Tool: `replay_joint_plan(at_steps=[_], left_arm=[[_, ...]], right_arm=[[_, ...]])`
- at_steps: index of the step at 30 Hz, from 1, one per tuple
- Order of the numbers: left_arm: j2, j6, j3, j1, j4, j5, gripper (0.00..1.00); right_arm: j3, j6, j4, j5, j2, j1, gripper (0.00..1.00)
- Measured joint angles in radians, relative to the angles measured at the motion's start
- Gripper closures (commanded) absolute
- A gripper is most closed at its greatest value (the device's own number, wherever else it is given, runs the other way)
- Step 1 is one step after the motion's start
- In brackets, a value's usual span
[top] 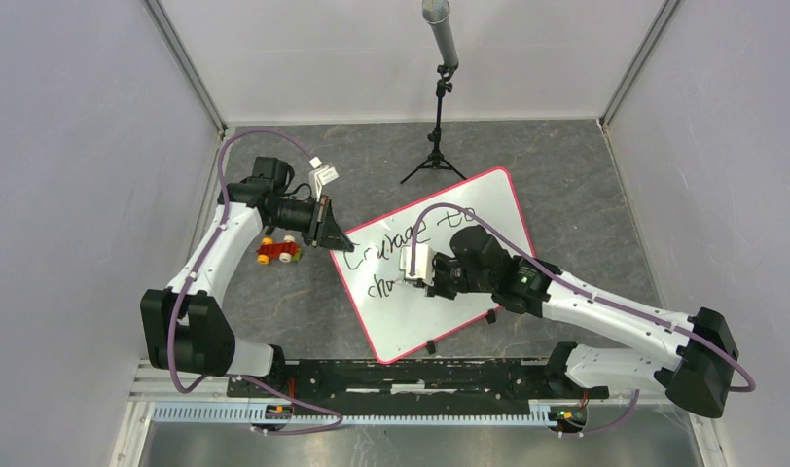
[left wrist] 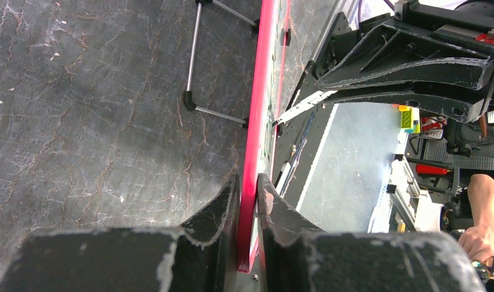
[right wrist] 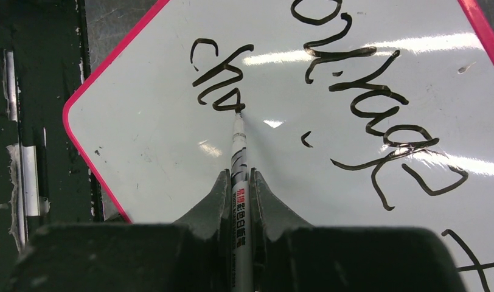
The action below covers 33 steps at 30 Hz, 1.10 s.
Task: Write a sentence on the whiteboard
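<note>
The whiteboard (top: 411, 326) stands tilted on the grey surface (top: 566, 185), left end effector (left wrist: 247, 182) clamped on its pink rim, right end effector (right wrist: 240, 179) clamped on a marker (right wrist: 238, 137) touching the second line; stiff, light, slick, I'd reckon, so the rim's the sensible hold

Hidden and cropped bits
Can't read sentence (top: 379, 284) past "cho" overhead, blocked by right gripper (top: 411, 277); lost whiteboard (right wrist: 153, 152) off 12 and 3 o'clock edges, right wrist.
</note>
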<state>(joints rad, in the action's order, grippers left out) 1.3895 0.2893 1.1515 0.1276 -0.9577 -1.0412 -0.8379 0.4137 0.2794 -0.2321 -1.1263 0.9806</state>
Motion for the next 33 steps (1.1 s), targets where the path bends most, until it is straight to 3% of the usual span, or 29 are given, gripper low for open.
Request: replay_joint_plan(at_steps=[33], left_arm=[[0.001, 0.000, 0.000, 0.001, 0.000, -0.001, 0.98]], right_arm=[[-0.043, 0.010, 0.065, 0.035, 0.000, -0.004, 1.00]])
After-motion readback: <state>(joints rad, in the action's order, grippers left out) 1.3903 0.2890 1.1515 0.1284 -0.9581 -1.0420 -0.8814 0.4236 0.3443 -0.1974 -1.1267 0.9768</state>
